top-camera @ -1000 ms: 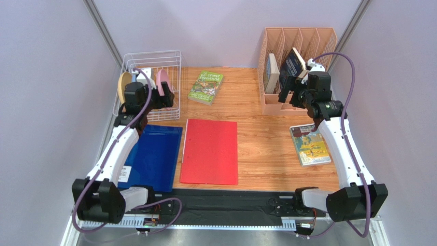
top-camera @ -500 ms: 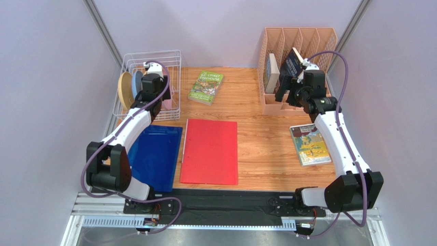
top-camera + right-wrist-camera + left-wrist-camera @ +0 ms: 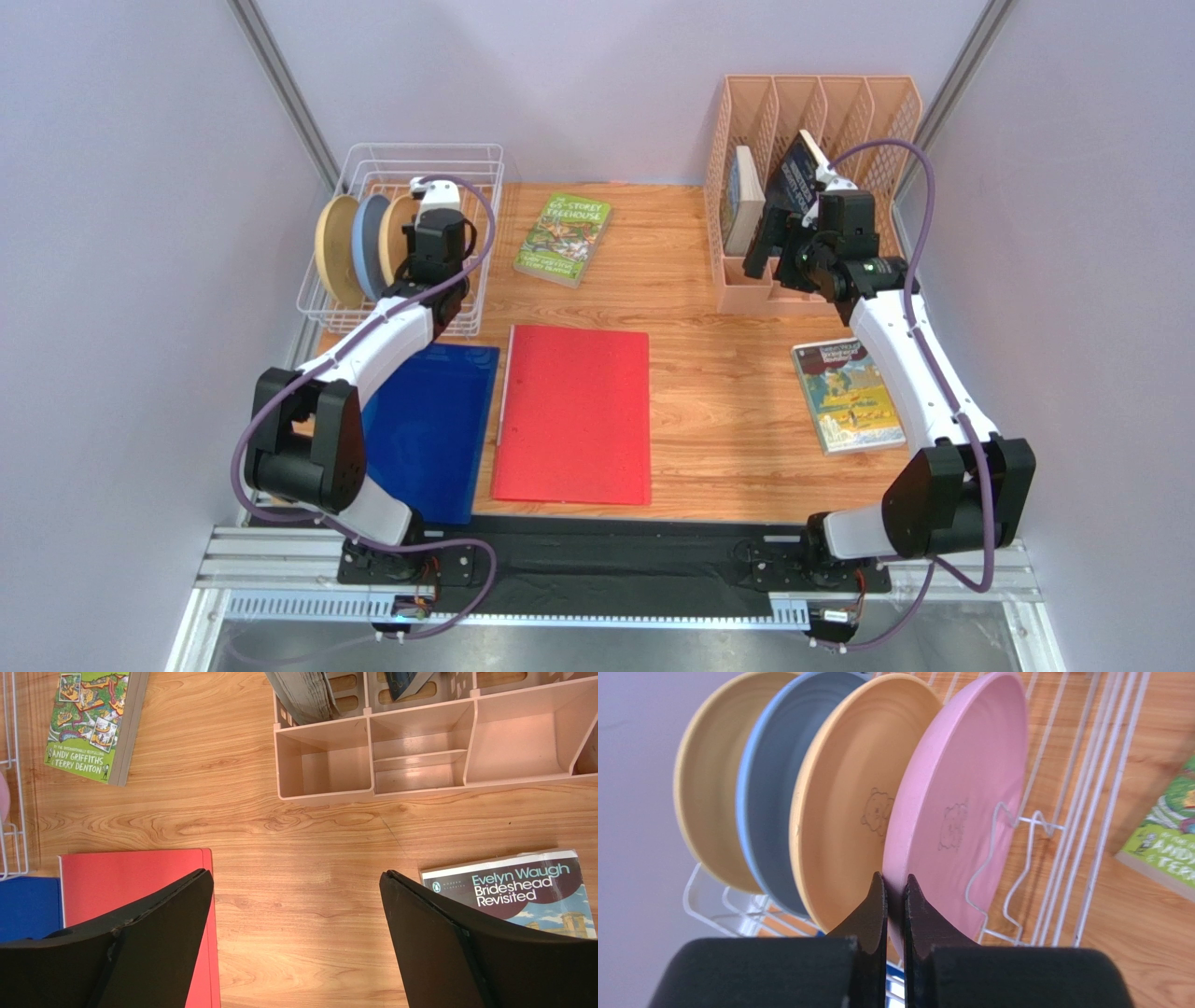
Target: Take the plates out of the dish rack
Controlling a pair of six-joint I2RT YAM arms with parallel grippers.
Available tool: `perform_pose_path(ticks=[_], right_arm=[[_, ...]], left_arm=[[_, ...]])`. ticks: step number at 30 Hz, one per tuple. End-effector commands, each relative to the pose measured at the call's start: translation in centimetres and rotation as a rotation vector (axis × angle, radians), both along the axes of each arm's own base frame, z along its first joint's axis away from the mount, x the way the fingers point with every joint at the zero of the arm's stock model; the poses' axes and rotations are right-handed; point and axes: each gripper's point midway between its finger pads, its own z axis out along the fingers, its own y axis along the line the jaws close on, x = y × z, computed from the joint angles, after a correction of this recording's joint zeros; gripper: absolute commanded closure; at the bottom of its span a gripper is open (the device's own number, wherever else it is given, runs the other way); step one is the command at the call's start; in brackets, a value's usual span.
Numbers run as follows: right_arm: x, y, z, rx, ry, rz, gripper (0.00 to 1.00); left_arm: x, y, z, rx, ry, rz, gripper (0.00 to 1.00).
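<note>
Four plates stand on edge in the white wire dish rack [image 3: 421, 151]. In the left wrist view they run from left to right: cream plate [image 3: 713, 784], blue plate [image 3: 770, 798], cream plate [image 3: 843, 812], pink plate [image 3: 969, 798]. My left gripper [image 3: 895, 885] is shut on the lower rim of the pink plate, one finger on each face. From above, my left gripper [image 3: 428, 238] covers the pink plate. The cream plate [image 3: 337, 249] and blue plate [image 3: 372, 241] show beside it. My right gripper [image 3: 295, 873] is open and empty, above bare table in front of the organiser.
A peach slotted organiser [image 3: 807, 182] with books stands at the back right. A green book [image 3: 564, 238] lies right of the rack. A red folder [image 3: 575, 413] and a blue folder [image 3: 428, 427] lie at the front. A Waugh paperback [image 3: 519, 889] lies at the right.
</note>
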Motion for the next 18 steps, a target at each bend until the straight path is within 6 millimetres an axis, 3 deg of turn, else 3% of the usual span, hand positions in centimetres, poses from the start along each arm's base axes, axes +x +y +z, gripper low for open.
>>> perform_pose_path(ticks=[1, 10, 14, 18], right_arm=[[0.6, 0.4, 0.6, 0.032, -0.027, 0.005, 0.05], [-0.1, 0.0, 0.8, 0.011, -0.024, -0.003, 0.04], [-0.2, -0.1, 0.7, 0.008, -0.019, -0.008, 0.04], [-0.4, 0.2, 1.1, 0.025, -0.028, 0.003, 0.04]], left_arm=[[0.8, -1.4, 4.6, 0.068, -0.165, 0.034, 1.00], [-0.6, -0.4, 7.8, 0.265, -0.178, 0.275, 1.00], [-1.6, 0.6, 9.9, 0.281, -0.216, 0.393, 1.00], [-3.0, 0.9, 12.5, 0.256, -0.267, 0.395, 1.00]])
